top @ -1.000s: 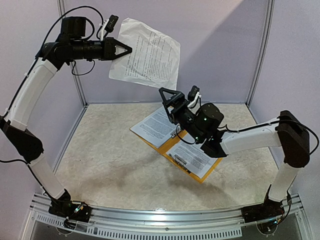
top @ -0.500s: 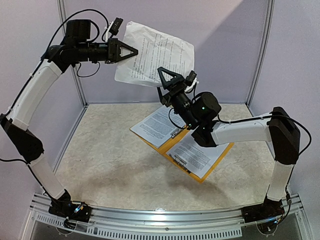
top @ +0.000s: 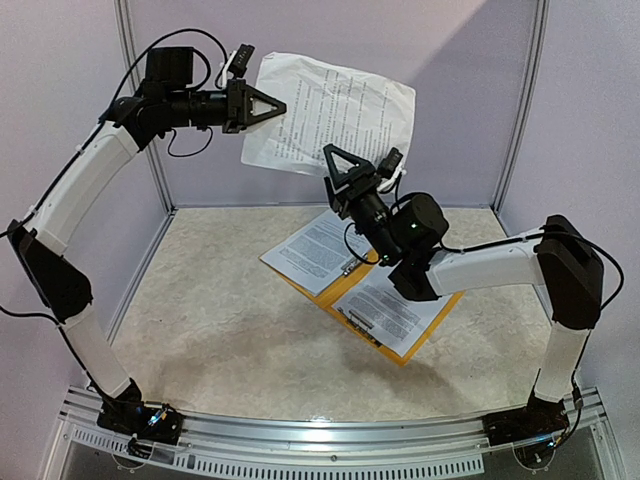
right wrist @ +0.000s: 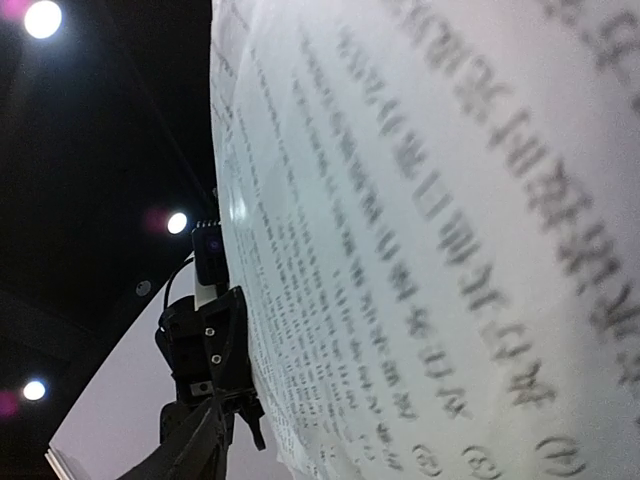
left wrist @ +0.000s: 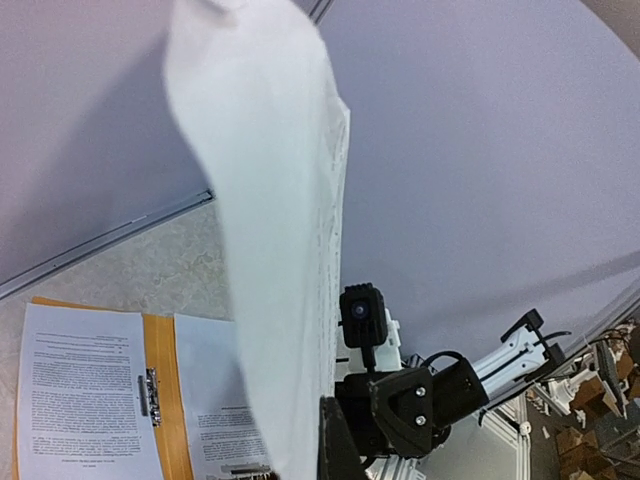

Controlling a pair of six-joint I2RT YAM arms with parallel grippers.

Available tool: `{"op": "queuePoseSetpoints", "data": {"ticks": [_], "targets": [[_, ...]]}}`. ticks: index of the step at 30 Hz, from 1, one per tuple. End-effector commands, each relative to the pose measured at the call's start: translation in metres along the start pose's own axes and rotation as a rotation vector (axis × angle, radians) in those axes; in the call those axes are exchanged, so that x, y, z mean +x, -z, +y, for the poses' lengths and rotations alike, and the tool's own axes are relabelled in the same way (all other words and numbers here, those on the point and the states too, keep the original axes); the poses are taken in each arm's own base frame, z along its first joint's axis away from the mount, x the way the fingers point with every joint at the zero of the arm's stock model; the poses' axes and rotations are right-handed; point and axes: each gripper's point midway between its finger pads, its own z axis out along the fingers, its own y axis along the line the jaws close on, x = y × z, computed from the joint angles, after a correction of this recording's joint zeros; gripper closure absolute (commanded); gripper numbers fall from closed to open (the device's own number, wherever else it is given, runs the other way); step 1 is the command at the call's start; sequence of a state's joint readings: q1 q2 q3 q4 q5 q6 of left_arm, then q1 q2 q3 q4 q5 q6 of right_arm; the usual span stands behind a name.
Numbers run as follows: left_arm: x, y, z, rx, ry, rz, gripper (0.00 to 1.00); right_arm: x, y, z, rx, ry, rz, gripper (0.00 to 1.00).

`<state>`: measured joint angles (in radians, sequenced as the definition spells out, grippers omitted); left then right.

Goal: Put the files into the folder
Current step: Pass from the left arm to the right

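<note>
**Handoff in mid-air, sheet hanging between the two arms**

So you've got one sheet (top: 335,115) up high against the back wall, pinched at its left edge by the left gripper (top: 278,104), jaws clamped together on the paper. The long side of the page runs roughly left to right away from those jaws and sags a bit toward the lower edge.

What the next move turns on: the right gripper (top: 345,165) sits just under the sheet's bottom edge, tips pointing up at it. It's the nearer free arm, and the paper lies straight above its fingers. Its jaws look partway apart from above, but I honestly can't tell whether they've got the paper's edge between them or are just beside it.

The folder (top: 452,305) lies open on the table below, well apart from the raised sheet, with two other pages (top: 318,250) lying on it either side of the clip.

Views differ a lot here. The left wrist camera shows the sheet edge-on, curling down in front of the right arm, plus the folder and its metal clip (left wrist: 148,390). The right wrist camera is mostly blurred print filling the frame, very close, with the left gripper behind it, so no help on contact.
</note>
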<state>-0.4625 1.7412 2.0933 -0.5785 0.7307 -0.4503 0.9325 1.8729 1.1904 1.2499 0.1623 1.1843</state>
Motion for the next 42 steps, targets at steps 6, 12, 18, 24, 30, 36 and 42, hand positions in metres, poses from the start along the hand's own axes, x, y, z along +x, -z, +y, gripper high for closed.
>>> {"op": "queuePoseSetpoints", "data": {"ticks": [6, 12, 18, 24, 30, 36, 42], "targets": [[0.006, -0.014, 0.023, -0.010, 0.133, -0.001, 1.00, 0.010, -0.008, 0.043, -0.105, 0.013, -0.051, 0.23], [0.007, -0.010, 0.029, -0.062, 0.072, -0.004, 1.00, 0.006, 0.002, 0.029, -0.066, 0.017, -0.122, 0.33], [0.024, -0.005, 0.028, -0.070, 0.046, 0.036, 1.00, -0.022, 0.019, 0.022, 0.013, 0.051, -0.200, 0.43], [0.041, -0.007, 0.034, -0.080, 0.048, 0.072, 1.00, -0.028, 0.018, 0.010, 0.106, 0.090, -0.185, 0.77], [0.064, -0.009, 0.044, -0.080, 0.059, 0.122, 0.88, -0.043, 0.035, -0.003, 0.195, 0.127, -0.195, 1.00], [0.086, 0.001, 0.067, -0.147, 0.005, 0.181, 0.24, -0.058, 0.059, -0.042, 0.483, 0.296, 0.014, 1.00], [0.132, 0.017, 0.118, -0.280, -0.105, 0.305, 0.20, -0.081, 0.093, -0.028, 0.766, 0.661, 0.407, 1.00]]}}
